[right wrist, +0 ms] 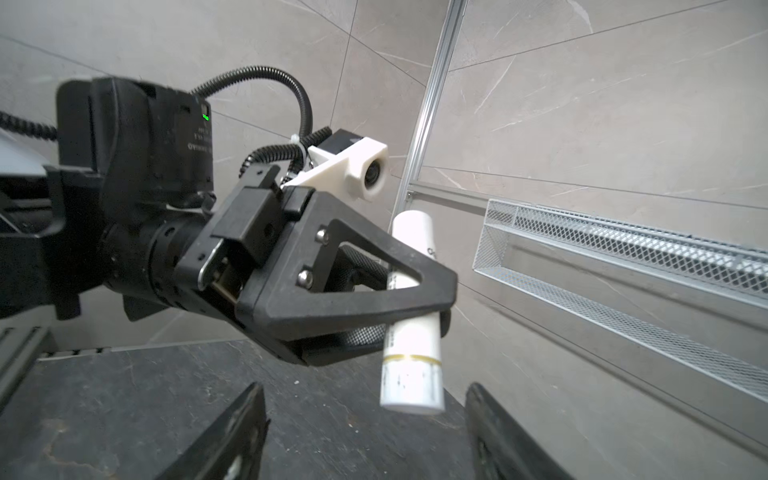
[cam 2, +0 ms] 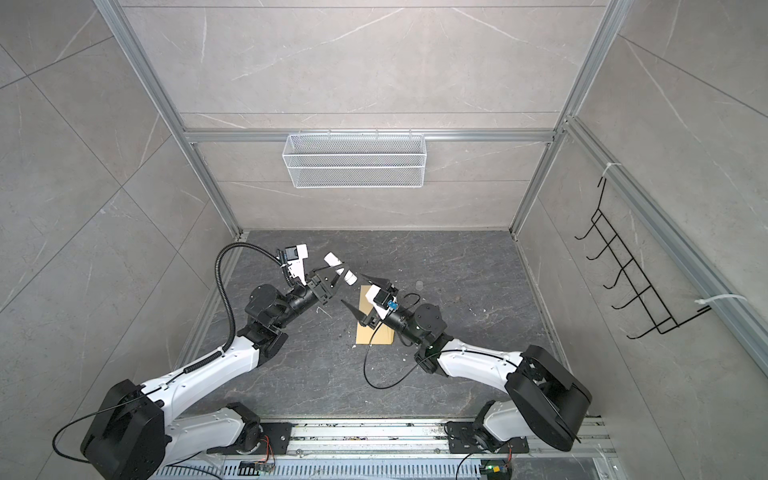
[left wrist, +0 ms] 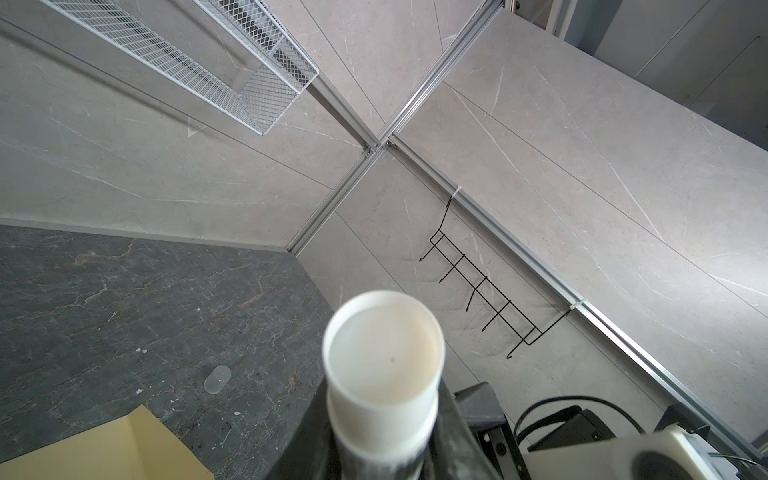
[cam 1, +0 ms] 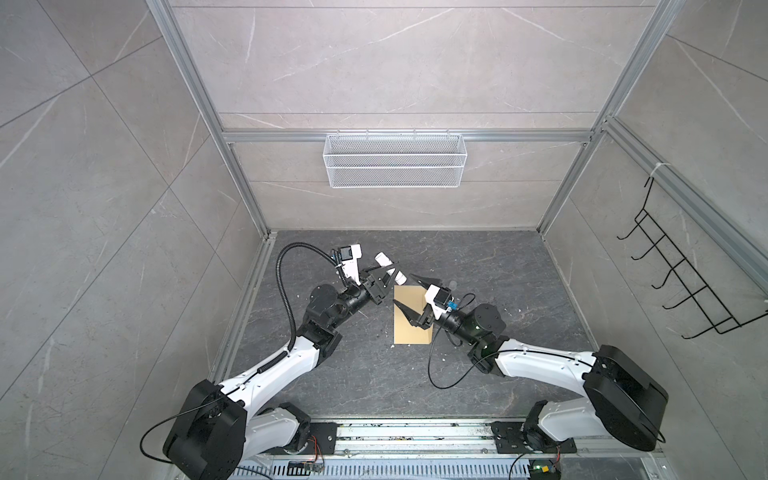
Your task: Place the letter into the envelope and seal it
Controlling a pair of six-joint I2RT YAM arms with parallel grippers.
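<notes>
The yellow-tan envelope lies flat on the dark table, and one corner of it shows in the left wrist view. The letter is out of view. My left gripper is shut on a white tube, held above the envelope's far end. My right gripper stands open over the envelope. Its fingers are on either side of the tube's near end and do not touch it.
A small clear cap lies on the table to the right of the envelope's far end. A white mesh basket hangs on the back wall. A black wire hook rack is fixed to the right wall.
</notes>
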